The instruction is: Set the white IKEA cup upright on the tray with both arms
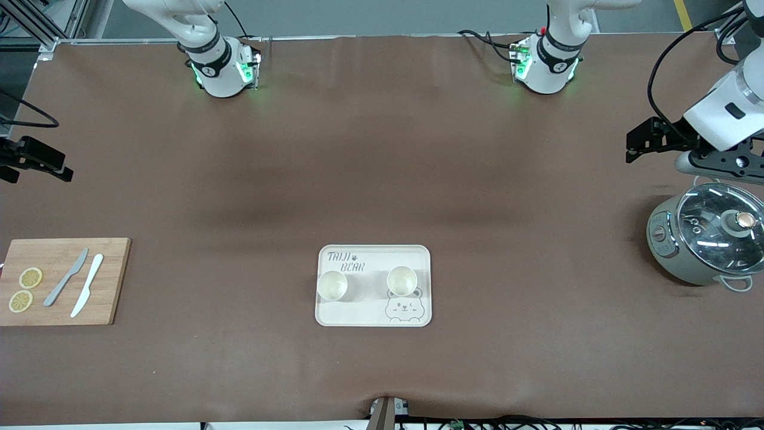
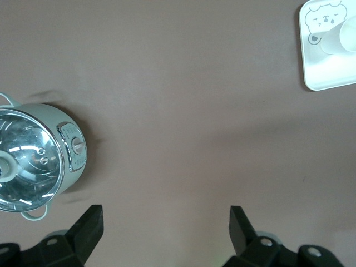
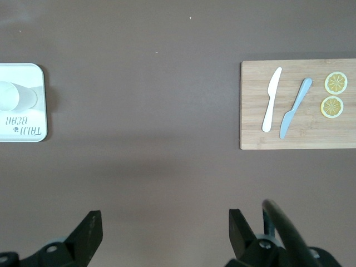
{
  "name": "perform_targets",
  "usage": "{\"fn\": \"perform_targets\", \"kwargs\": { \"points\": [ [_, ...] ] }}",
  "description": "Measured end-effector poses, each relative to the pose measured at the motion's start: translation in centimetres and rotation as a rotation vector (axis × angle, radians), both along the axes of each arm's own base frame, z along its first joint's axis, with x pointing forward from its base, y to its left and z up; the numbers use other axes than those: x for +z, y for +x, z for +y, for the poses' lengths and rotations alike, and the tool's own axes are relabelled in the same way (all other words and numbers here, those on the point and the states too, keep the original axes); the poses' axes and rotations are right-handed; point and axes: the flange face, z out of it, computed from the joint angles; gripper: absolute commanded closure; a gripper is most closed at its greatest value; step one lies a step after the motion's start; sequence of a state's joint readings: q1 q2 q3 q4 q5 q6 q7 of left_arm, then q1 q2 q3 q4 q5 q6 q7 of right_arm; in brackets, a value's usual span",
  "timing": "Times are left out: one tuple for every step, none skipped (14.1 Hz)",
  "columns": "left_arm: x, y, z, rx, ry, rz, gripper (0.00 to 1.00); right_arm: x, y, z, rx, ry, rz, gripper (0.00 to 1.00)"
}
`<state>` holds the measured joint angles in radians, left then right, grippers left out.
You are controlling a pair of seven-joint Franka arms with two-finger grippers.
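The cream tray (image 1: 370, 307) with the bear face lies mid-table, near the front camera. Two white cups stand upright on it side by side, one (image 1: 332, 285) toward the right arm's end, the other (image 1: 401, 280) toward the left arm's end. My left gripper (image 1: 638, 143) hangs open and empty above the table by the pot; its wrist view (image 2: 166, 222) catches a tray corner (image 2: 325, 72) and one cup (image 2: 342, 39). My right gripper (image 1: 45, 161) waits open and empty at the right arm's end; its wrist view (image 3: 165, 225) shows the tray's edge (image 3: 22, 75) and a cup (image 3: 16, 97).
A grey cooking pot (image 1: 710, 239) with a glass lid stands at the left arm's end, just under the left gripper. A wooden cutting board (image 1: 59, 310) at the right arm's end carries two knives (image 1: 77, 280) and two lemon slices (image 1: 25, 289).
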<state>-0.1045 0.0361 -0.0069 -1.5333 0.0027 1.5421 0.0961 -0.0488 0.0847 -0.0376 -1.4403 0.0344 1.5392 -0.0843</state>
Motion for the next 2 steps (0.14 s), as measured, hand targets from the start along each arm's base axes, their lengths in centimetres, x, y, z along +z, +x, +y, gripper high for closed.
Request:
{"fn": "perform_targets", "kwargs": {
  "points": [
    [-0.01,0.0,0.0,0.0,0.0,0.001,0.0,0.0,0.0,0.0,0.0,0.0,0.0,0.0],
    [-0.02,0.0,0.0,0.0,0.0,0.001,0.0,0.0,0.0,0.0,0.0,0.0,0.0,0.0]
  ]
}}
